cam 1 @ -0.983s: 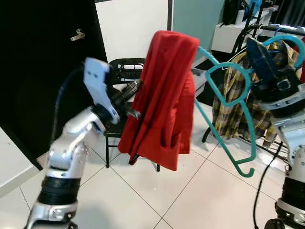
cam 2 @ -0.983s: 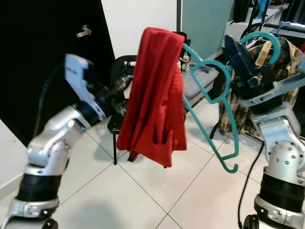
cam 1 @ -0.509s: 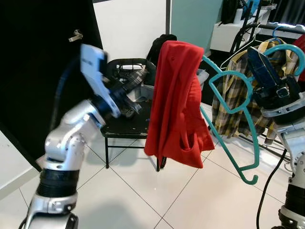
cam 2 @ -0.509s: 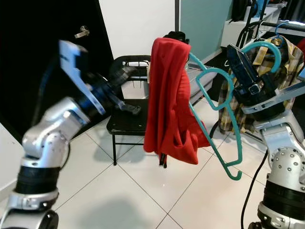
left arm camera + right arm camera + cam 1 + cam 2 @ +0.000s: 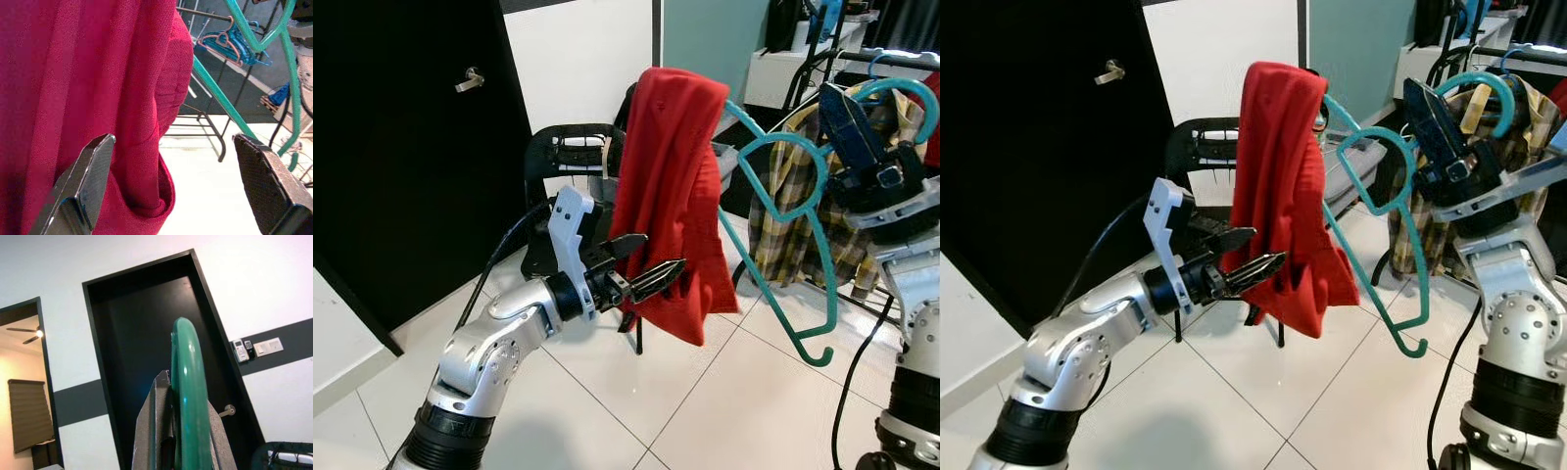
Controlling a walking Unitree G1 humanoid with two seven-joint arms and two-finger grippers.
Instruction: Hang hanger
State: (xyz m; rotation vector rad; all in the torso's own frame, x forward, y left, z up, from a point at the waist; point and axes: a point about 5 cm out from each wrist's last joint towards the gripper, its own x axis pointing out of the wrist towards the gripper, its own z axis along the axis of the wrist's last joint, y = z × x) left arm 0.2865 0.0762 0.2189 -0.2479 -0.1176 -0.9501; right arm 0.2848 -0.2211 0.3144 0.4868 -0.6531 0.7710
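One teal hanger clamped in right tool, red garment beside spread-fingered left tool.

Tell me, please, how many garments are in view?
2 clearly. A red garment is draped over the teal hanger held in the right gripper; a plaid shirt hangs behind the hanger. More may be hidden beyond.

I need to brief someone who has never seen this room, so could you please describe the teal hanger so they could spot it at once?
Start at the black door, then move across past the black chair to the right gripper, raised high. It holds the teal plastic hanger by its hook. This one alone carries a red garment over one shoulder; the plaid shirt hangs behind it.
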